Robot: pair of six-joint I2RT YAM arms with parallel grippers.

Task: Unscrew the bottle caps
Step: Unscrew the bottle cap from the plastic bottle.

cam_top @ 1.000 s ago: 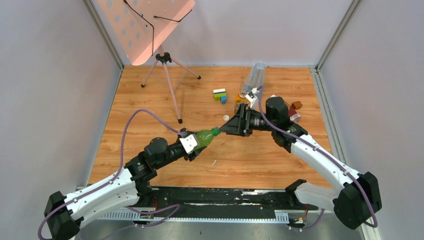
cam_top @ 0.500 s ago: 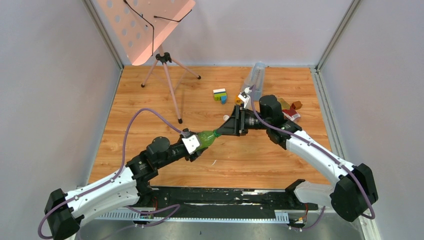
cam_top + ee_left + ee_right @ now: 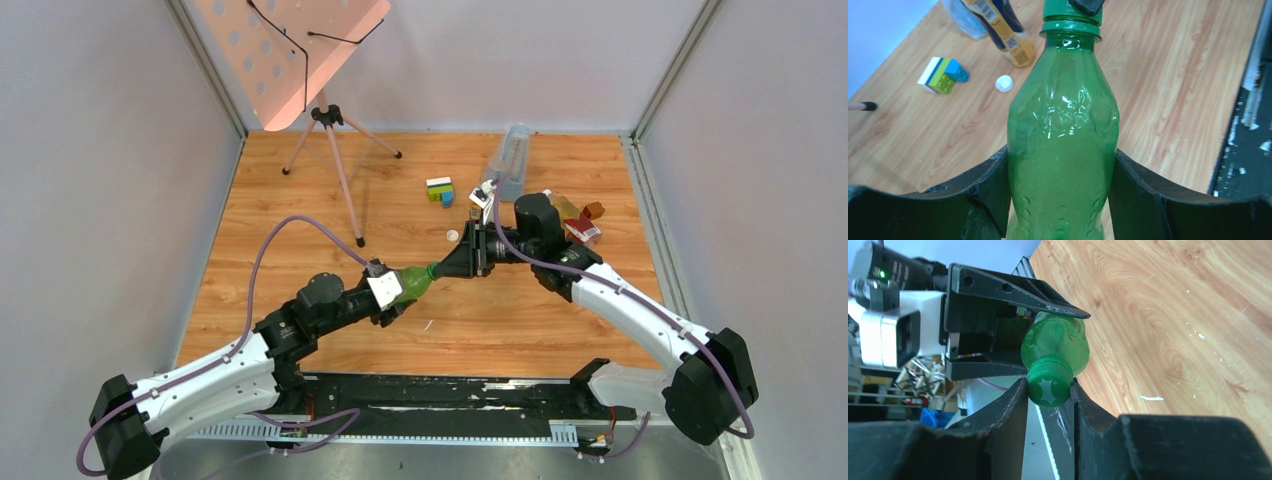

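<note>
A green bottle (image 3: 412,282) (image 3: 1063,125) lies nearly level above the table, and my left gripper (image 3: 393,290) (image 3: 1063,165) is shut on its body. The green cap (image 3: 433,270) (image 3: 1049,385) (image 3: 1064,7) sits on the bottle's neck. My right gripper (image 3: 441,268) (image 3: 1048,385) is shut on this cap, one finger pressed to each side. A loose white cap (image 3: 452,236) (image 3: 1004,83) rests on the wood. An amber bottle with a yellow label (image 3: 1010,32) lies beyond it. Behind my right wrist lies an amber bottle with a red label (image 3: 583,230), partly hidden.
A tall clear bluish container (image 3: 510,155) lies at the back. Multicoloured toy bricks (image 3: 440,190) (image 3: 942,75) sit left of it. A tripod stand (image 3: 335,160) with a pink perforated board stands at the back left. A black rail (image 3: 440,400) runs along the near edge.
My right gripper moved left onto the bottle's neck and closed on the green cap. The left arm, still holding the bottle, shifted slightly.
</note>
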